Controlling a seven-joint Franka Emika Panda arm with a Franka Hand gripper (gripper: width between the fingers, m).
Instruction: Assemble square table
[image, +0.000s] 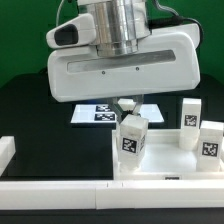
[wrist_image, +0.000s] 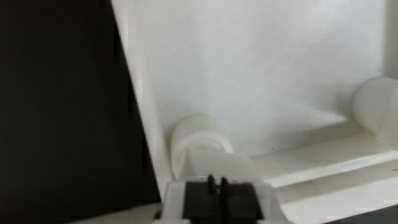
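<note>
Hand (image: 128, 104): jaws seen closed on nothing | Leg: standing upright, long axis vertical, directly under the hand | Tabletop (image: 165, 160): lies near the table's front edge; corner socket (wrist_image: 199, 135) is seen just beneath the leg.

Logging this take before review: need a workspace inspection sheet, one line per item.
Surface: black table, marker board lying flat behind the arm.
Job's things: slab flat on the table; four tagged legs on it: two by the gripper, two toward the exterior view's right.
Clutter: white bars along the front edge.
Gripper: fingers together, at a corner socket; grip empty.
Cables: over the top of the arm.
Surroundings: green backdrop.
</note>
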